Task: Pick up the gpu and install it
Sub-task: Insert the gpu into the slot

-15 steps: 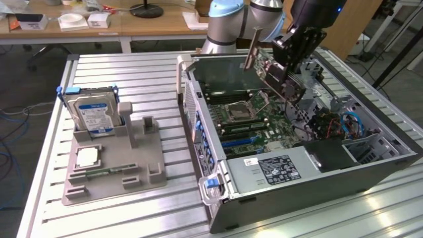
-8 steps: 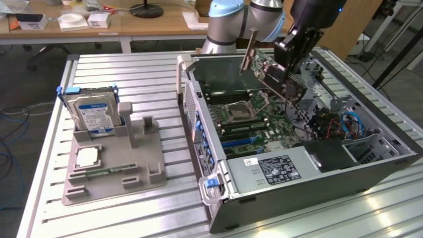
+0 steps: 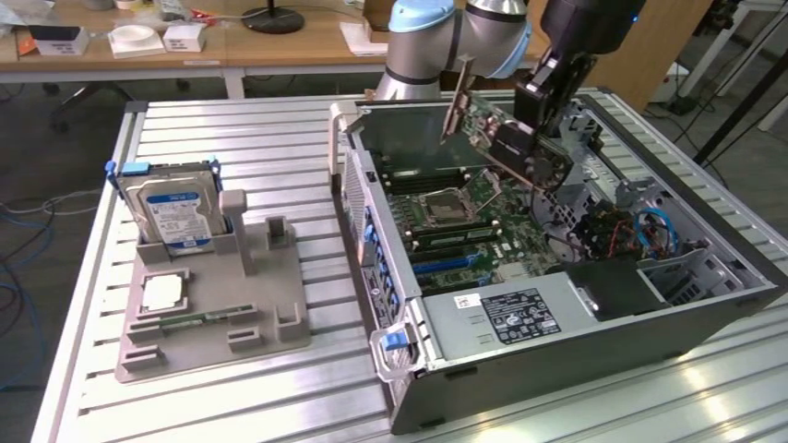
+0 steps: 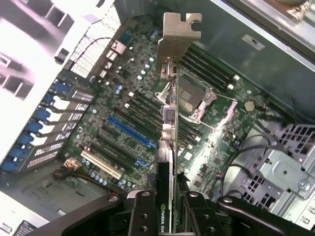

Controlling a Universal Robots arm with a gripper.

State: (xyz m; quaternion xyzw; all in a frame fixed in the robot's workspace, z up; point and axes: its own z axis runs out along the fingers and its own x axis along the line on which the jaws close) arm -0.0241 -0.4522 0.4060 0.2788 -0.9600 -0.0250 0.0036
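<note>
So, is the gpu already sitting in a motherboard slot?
No, the gripper holds the gpu in the air above the motherboard.

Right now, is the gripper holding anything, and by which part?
Yes: the gripper is shut on the gpu, clamping its two flat faces away from the silver bracket, over the open computer case.

hard drive (image 3: 176,210) upright in grey fixture (image 3: 265,277) | slatted table (image 3: 246,138) beneath
</note>
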